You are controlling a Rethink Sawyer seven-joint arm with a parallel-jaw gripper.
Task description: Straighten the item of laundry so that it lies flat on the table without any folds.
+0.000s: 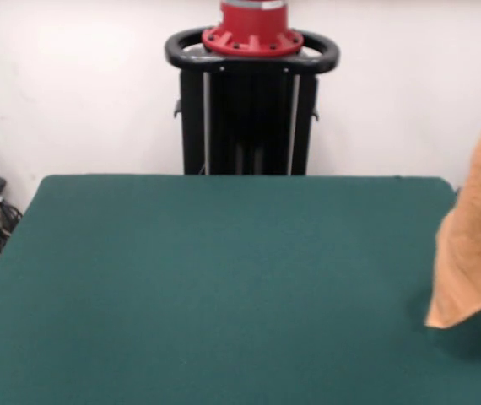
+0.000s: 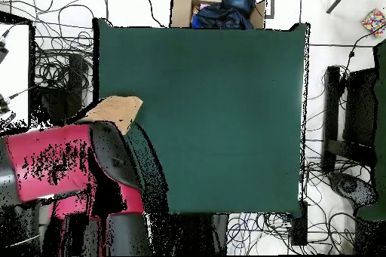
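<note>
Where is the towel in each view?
Front view: the towel hangs at the right edge, its lower corner just above the table.
Overhead view: the towel is at the table's left edge, partly under the red arm.
Shared landmark: the green table.

An orange-tan towel [image 1: 477, 245], a plain dark green table [image 1: 224, 287], a red-and-black arm [image 2: 68, 163].
</note>
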